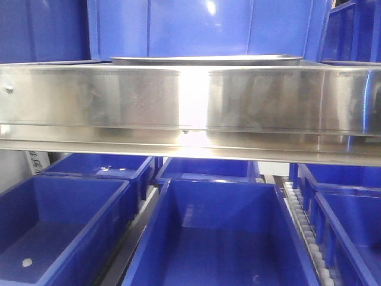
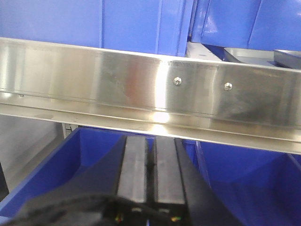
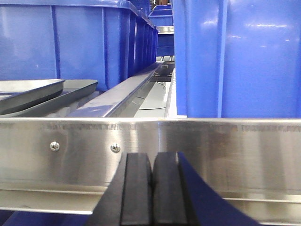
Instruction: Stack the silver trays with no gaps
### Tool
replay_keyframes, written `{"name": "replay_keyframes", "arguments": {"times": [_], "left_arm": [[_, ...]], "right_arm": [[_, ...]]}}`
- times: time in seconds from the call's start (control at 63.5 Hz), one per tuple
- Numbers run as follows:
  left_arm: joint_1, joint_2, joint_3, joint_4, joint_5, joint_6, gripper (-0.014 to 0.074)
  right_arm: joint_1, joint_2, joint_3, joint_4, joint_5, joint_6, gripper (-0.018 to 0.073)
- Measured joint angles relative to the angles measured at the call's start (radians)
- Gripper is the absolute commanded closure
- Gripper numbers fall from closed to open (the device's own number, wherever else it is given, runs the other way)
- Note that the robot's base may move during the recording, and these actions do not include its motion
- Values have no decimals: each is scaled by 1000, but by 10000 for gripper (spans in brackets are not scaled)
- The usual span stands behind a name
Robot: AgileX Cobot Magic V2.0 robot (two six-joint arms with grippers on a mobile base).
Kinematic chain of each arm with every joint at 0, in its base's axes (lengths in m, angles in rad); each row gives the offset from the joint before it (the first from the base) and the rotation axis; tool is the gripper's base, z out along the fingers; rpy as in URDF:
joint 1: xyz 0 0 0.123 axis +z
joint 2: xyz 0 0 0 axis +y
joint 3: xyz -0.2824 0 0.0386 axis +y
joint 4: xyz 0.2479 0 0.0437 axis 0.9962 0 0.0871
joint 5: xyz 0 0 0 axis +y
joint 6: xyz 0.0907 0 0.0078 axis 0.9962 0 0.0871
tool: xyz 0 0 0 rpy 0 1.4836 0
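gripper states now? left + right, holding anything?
Left gripper: closed, pads together, holding nothing, below the shelf front band.
Right gripper: closed, empty, in front of the band.

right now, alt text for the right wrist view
The right hand, shut, sits low in front of a brushed-steel shelf band. Behind the band, two silver trays lie at left beside tall blue bins.
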Motion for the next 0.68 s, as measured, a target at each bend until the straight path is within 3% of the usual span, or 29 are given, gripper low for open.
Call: {"name": "replay_keyframes", "arguments": {"times": [0.678], "left_arm": [[0, 0, 0, 0, 0, 0, 645]], "right_arm": [[0, 0, 0, 0, 0, 0, 505]]}}
